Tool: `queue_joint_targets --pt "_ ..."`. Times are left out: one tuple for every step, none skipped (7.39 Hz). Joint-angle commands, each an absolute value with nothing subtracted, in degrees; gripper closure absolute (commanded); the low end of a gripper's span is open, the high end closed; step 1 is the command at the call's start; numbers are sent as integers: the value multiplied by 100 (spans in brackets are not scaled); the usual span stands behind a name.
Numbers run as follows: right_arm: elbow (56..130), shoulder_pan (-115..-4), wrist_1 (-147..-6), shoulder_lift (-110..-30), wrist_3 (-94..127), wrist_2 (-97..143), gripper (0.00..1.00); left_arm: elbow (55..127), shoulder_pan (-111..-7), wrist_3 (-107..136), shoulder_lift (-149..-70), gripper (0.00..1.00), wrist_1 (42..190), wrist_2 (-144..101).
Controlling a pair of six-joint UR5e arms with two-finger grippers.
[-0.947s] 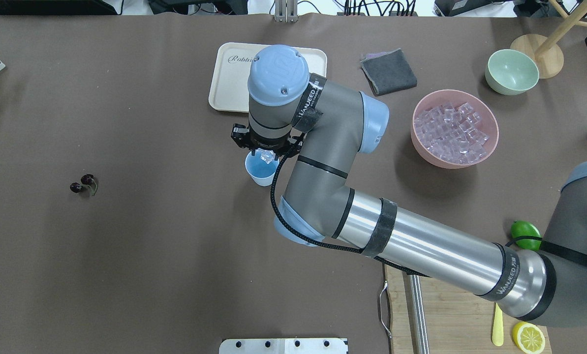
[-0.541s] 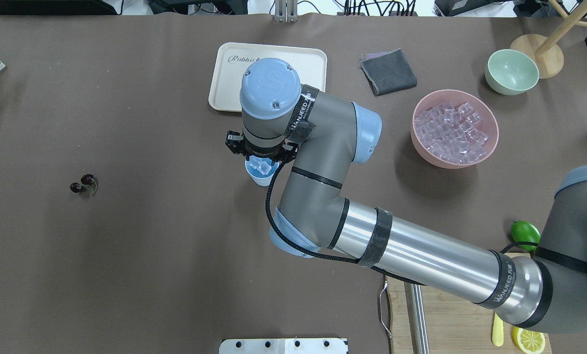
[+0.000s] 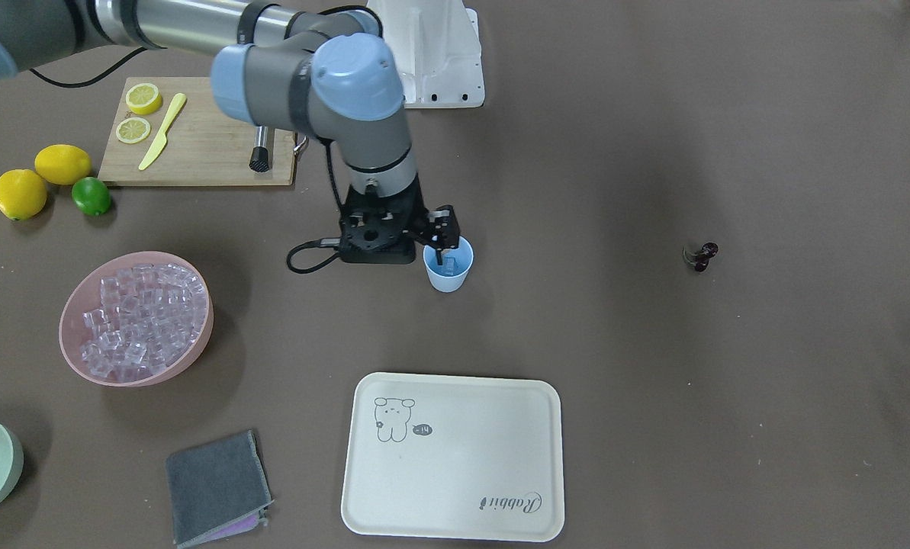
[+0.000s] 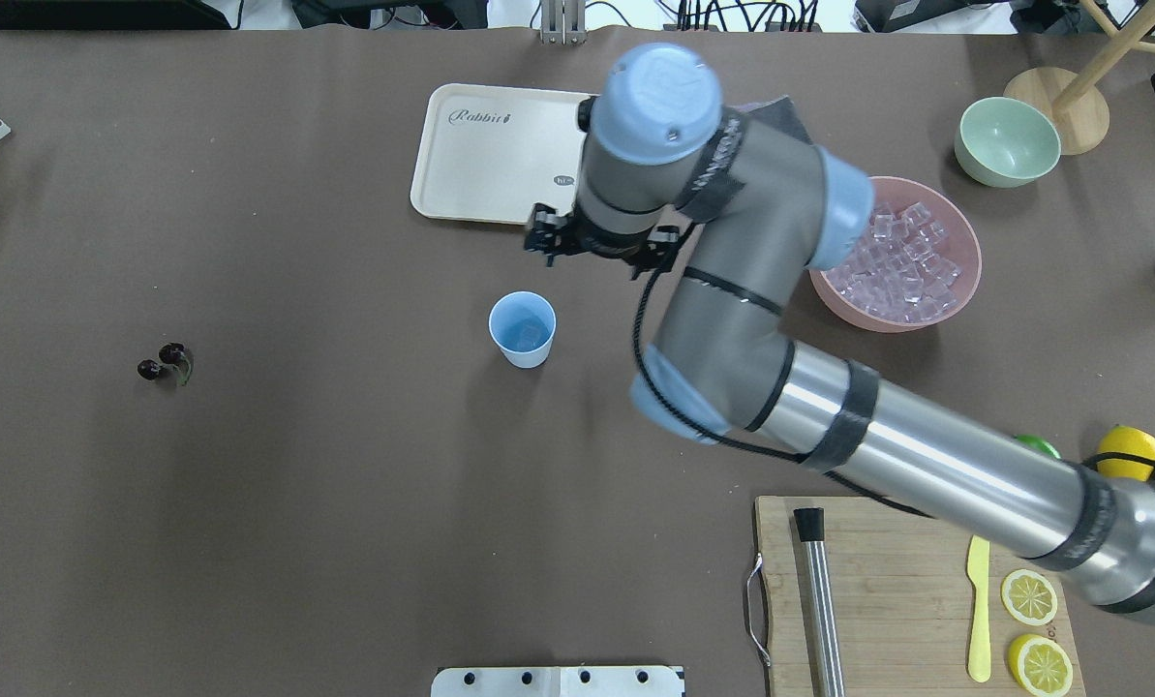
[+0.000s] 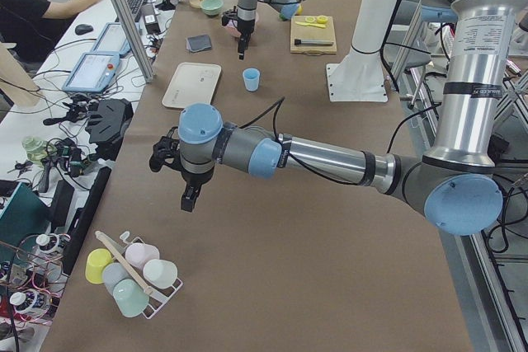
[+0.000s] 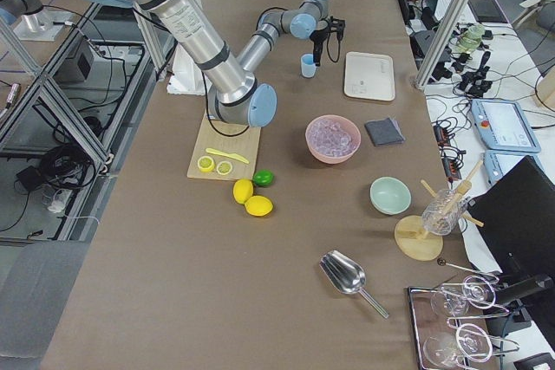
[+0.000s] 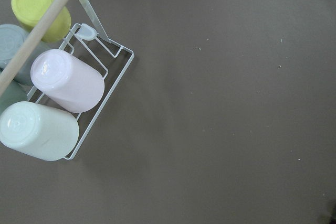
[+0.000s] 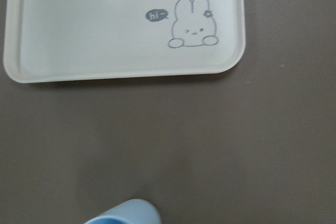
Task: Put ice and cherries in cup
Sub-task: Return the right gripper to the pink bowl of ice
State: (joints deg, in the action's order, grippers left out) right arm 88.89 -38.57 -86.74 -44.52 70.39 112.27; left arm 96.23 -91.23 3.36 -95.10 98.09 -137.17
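The pale blue cup (image 4: 522, 329) stands mid-table with one ice cube (image 4: 531, 336) inside; it also shows in the front view (image 3: 448, 268) and at the bottom edge of the right wrist view (image 8: 126, 214). The heap of ice (image 4: 892, 271) fills the pink bowl (image 4: 829, 300). The cherries (image 4: 163, 363) lie alone far left of the cup. My right gripper (image 4: 601, 254) is empty and looks open, above the table between cup and tray; in the front view (image 3: 435, 245) it is at the cup's rim. My left gripper (image 5: 188, 199) hangs over bare table far from all of these; I cannot tell whether it is open or closed.
A cream tray (image 4: 480, 155) lies behind the cup. A green bowl (image 4: 1008, 140) and a grey cloth (image 3: 214, 488) sit near the pink bowl. A cutting board (image 4: 887, 600) holds lemon slices, a knife and a muddler. A rack of cups (image 7: 100, 98) is under my left wrist.
My right gripper let the ice cube drop into the cup, then moved away to the right and back toward the tray. The cup now stands uncovered with the cube inside.
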Motion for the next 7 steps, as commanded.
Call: queue_joint_targets --pt "9351 -4760 -8631 -5664 5318 11776 1 9633 -9123 343 -9501 2 9809 -13720" --pt "9204 -5086 -8631 -5965 4647 11769 2 9624 -9123 343 -9501 2 9809 -13720" --pt "8985 -5350 -8631 -6142 3831 11760 2 9624 -9123 343 -9501 2 9817 -13720" --pt "8904 -5631 -8631 -6283 3362 11777 2 9624 -9123 334 -9492 2 9817 -13720" --pt "8712 -5764 -8631 -6293 3140 11795 2 9624 -9123 334 -9483 2 9817 -13720" --pt "8571 -5757 -8631 -6249 3129 11786 2 9624 -9123 334 -9483 2 9817 -13720" --pt "8535 -5652 -8622 -6232 3164 11760 2 9641 -9123 343 -9483 2 9817 -13720"
